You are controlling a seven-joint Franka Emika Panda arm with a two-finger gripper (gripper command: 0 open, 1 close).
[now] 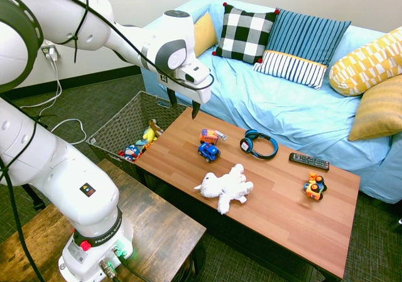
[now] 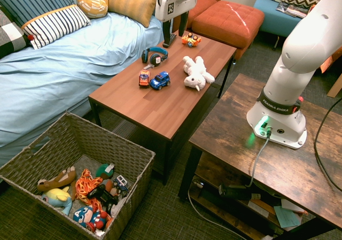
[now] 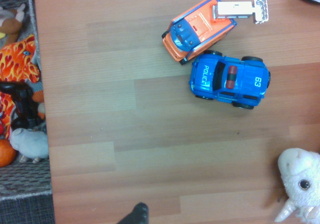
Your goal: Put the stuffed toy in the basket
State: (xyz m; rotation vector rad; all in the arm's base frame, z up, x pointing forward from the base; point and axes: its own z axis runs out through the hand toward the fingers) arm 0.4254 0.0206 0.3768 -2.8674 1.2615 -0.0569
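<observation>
The stuffed toy (image 1: 225, 188) is a fluffy white plush lying flat on the wooden coffee table (image 1: 282, 219), near its front edge; it also appears as the stuffed toy (image 2: 196, 72), and its head (image 3: 299, 183) shows in the wrist view. The wicker basket (image 1: 119, 126) stands on the floor off the table's left end, with several small toys inside, and is seen again as the basket (image 2: 104, 144). My gripper (image 1: 183, 103) hangs open above the table's left end, well up from the wood and short of the plush. The same gripper (image 2: 175, 30) has nothing between its fingers.
A blue police car (image 3: 229, 80) and an orange truck (image 3: 200, 28) sit between the gripper and the plush. Blue headphones (image 1: 258, 145), a remote (image 1: 309, 161) and an orange toy vehicle (image 1: 315, 186) lie further along. A blue sofa (image 1: 295, 106) with cushions runs behind the table.
</observation>
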